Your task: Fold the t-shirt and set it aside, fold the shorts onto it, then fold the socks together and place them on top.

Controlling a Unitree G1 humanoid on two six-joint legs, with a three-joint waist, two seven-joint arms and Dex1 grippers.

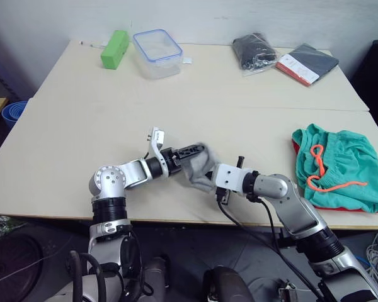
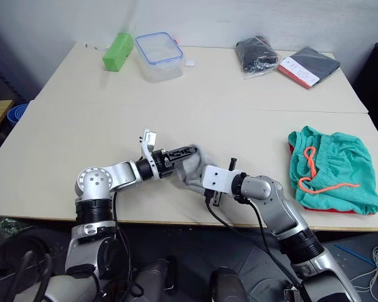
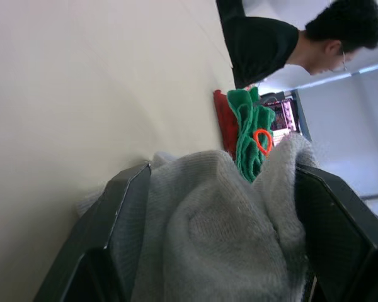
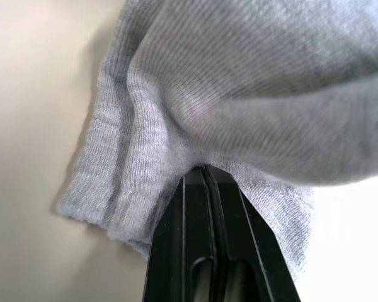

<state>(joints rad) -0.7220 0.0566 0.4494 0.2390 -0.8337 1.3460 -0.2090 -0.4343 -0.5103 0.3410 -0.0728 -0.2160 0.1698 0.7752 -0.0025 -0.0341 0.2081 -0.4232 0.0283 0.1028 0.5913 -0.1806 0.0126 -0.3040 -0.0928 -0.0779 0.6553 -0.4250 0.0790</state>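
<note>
On the worktop point(image 1: 82, 126), the teal-green shorts point(image 1: 340, 167) lie over the red t-shirt point(image 1: 349, 208) at my right. Near the front edge, my left gripper point(image 1: 198, 151) stands spread inside the grey socks point(image 1: 200, 168), my right gripper point(image 4: 205, 179) pinched tight on their fabric.

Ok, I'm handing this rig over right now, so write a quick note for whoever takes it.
Left gripper: spread open inside the grey socks, stretching the cloth.
Right gripper: shut on the socks' edge, near the front of the table.
Shorts: folded at the table's right edge, on top of the red t-shirt, which peeks out underneath.
Done: shirt and shorts stacked.
Left: finish folding the socks together, then put them on the shorts.
</note>
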